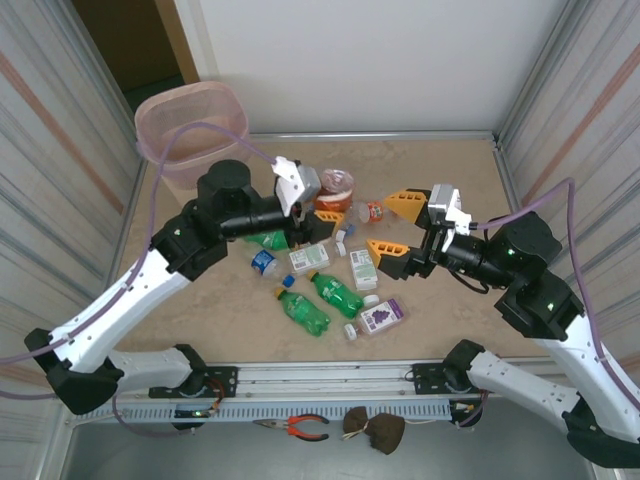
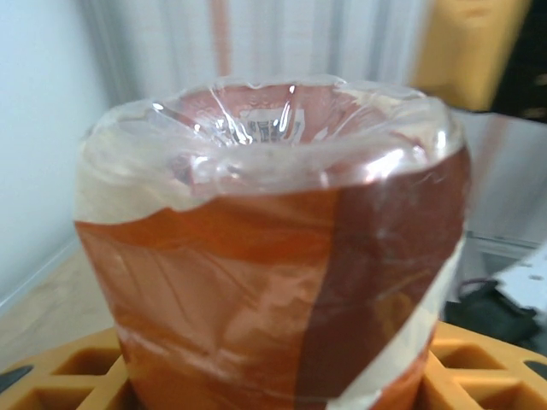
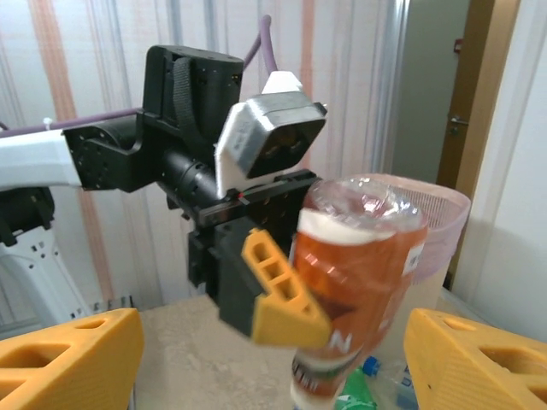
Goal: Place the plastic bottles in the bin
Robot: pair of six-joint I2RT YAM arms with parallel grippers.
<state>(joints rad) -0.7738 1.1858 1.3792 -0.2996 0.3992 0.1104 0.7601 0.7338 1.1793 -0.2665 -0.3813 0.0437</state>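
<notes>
Your left gripper (image 1: 335, 200) grips an orange-labelled bottle (image 1: 338, 183), your right gripper (image 1: 395, 225) gapes wide, and what lies in the bin (image 1: 240, 115) cannot be told.

Left arm (image 1: 140, 285), right arm (image 1: 565, 350): white shell links, black joint housings, black bases on silver rail (image 1: 330, 378). Small green lights on right arm joints. Purple cable (image 1: 190, 130) trailing off each arm. Left claw (image 1: 335, 203): black body, orange fingers with hollow square cells, grey-white camera block (image 3: 269, 137). Right claw (image 1: 393, 226): same orange wedge-shaped fingers, white camera mount (image 1: 447, 203).
</notes>
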